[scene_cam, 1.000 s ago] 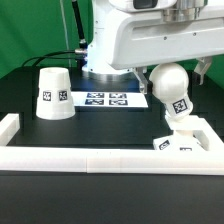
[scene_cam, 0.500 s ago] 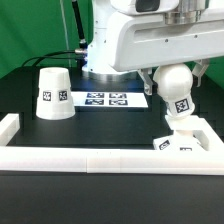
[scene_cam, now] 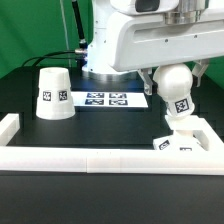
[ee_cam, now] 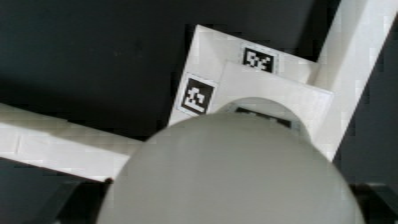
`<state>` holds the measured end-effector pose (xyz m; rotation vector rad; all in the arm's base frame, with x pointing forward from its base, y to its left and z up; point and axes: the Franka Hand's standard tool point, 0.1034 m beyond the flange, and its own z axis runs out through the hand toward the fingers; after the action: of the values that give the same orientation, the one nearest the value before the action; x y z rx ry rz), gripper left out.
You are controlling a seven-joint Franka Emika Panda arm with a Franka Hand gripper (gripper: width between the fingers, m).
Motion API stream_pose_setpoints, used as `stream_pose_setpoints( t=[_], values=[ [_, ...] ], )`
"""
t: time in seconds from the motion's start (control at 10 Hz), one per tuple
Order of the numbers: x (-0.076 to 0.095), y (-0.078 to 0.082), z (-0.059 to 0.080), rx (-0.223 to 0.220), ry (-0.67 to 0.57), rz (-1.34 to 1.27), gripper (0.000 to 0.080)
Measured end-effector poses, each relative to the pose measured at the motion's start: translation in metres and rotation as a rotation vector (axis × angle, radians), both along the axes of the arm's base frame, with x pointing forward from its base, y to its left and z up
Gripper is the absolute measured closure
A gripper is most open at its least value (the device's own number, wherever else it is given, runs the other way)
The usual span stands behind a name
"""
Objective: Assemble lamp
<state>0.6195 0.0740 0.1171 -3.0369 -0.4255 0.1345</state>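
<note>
Arm (scene_cam: 150,45): big glossy white plastic housing, rounded corners, smooth panels w/ soft grey shading along the edges. Dark grey/black inset (scene_cam: 150,6) near top of housing; detail too small to read. Behind it a white upright column (scene_cam: 100,25), same finish, w/ a round bluish-grey ring (scene_cam: 100,68) at its foot. Thin black cables (scene_cam: 62,48) on the exterior view's left of the ring, a few curved strands, exact no. unclear. Gripper (scene_cam: 172,82): body white like the arm; fingers (scene_cam: 149,80) thin, straight, dark grey. Screws/markings: too small to tell at this res. Wrist view: dark gripper fingers at the bottom left and right.
</note>
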Motion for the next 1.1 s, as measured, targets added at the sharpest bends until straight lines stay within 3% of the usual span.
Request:
stream_pose_setpoints(
  t=[0.3, 1.1],
  values=[
    [0.003, 0.008, 0.004, -0.044, -0.010, -0.069, 0.0223],
    [0.009, 0.016, 0.006, -0.107, -0.065, -0.095, 0.0222]
  ],
)
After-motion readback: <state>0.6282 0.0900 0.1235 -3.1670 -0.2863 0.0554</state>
